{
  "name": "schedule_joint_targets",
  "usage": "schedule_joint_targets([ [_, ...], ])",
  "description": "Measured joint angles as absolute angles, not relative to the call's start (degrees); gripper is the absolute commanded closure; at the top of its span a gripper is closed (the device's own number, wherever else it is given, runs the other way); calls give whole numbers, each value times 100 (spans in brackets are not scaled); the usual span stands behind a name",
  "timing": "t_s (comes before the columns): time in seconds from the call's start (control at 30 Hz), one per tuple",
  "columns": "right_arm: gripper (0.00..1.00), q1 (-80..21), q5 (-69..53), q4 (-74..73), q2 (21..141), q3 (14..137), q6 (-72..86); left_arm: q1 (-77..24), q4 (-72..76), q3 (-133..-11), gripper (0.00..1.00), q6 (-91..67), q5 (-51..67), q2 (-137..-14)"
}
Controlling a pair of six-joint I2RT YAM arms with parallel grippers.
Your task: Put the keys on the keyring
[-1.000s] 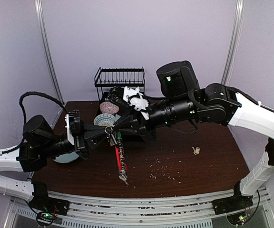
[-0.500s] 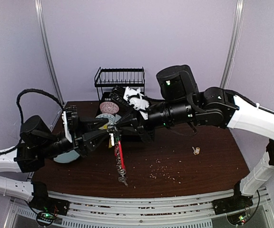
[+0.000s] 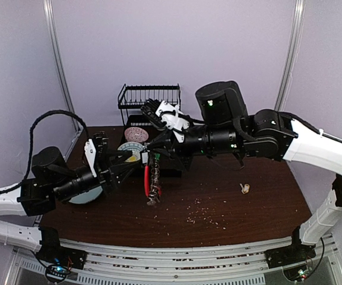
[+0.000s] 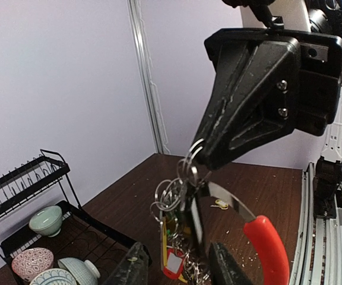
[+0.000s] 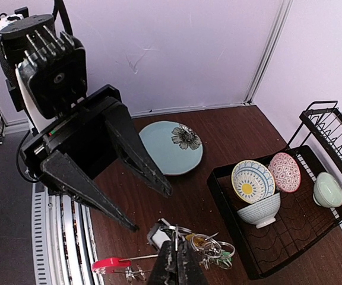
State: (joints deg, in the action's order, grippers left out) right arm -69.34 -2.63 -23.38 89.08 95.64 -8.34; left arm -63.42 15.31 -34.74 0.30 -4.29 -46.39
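Observation:
The keyring (image 3: 154, 178) hangs above the table as a bunch of thin rings, keys and coloured tags, with a red strap-like clip (image 3: 145, 180) beside it. My right gripper (image 3: 153, 152) is shut on its top ring (image 4: 192, 160), and the wrist view shows the rings (image 5: 209, 243) at its closed fingertips. My left gripper (image 3: 133, 159) stands part open at the bunch, its fingers (image 4: 224, 267) closing. One loose key with a yellowish head (image 4: 220, 203) lies on the table, also seen as a small pale item (image 3: 245, 189).
A black dish rack (image 3: 150, 98) at the back holds patterned bowls (image 5: 255, 184). A light blue flowered plate (image 5: 171, 145) lies under the left arm. Crumbs (image 3: 203, 214) dot the dark wooden table (image 3: 248, 219).
My left gripper has opened and drawn back to the left. The right gripper holds the keyring, and the bunch still hangs above the table.

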Motion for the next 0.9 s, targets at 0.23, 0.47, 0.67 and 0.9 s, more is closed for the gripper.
schedule_joint_targets([
  [0.23,100,-6934,-336,-1568,8829,9107,-541,-6342,1664,-3680,73,75,-106,-5046],
  [0.47,100,-6934,-661,-976,8753,8543,-322,-6324,1688,-3732,100,189,-115,-5221],
  [0.67,100,-6910,-690,-307,8497,8075,-126,-6324,1772,-3706,100,130,-106,-5216],
  [0.9,100,-6912,-679,207,8379,7769,-45,-6326,2150,-3448,100,3,-139,-5122],
])
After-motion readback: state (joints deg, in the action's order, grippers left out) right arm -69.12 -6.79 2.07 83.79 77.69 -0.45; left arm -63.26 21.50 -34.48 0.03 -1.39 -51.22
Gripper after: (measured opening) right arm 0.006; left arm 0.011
